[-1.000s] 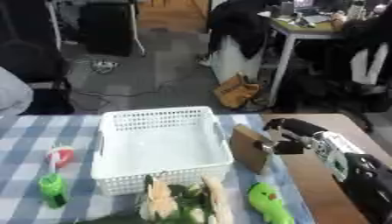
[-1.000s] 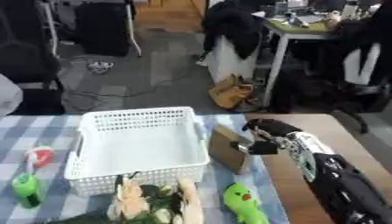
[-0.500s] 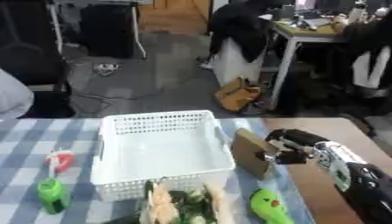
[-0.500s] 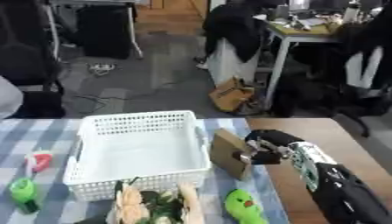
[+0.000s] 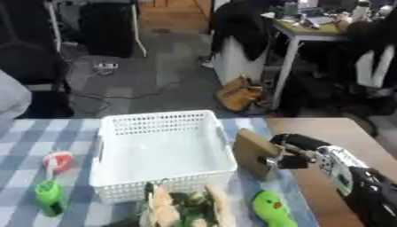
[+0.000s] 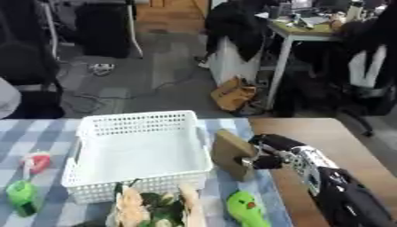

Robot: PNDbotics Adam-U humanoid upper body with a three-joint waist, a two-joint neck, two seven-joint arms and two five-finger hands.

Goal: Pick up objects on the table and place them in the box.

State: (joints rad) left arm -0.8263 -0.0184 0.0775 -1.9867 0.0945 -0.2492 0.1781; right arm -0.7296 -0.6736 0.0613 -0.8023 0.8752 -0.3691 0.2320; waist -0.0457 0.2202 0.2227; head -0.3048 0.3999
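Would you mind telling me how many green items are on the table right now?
2: a green bottle at the table's left edge, and a green toy at the front, right of the white basket. Others may be hidden.

**Our right hand grips, left out of sight**

We reach our right arm in from the lower right corner, forearm angled up and leftward. Our right hand [image 5: 288,150] has fingers and thumb curled around a flat brown block [image 5: 256,153], holding it upright.
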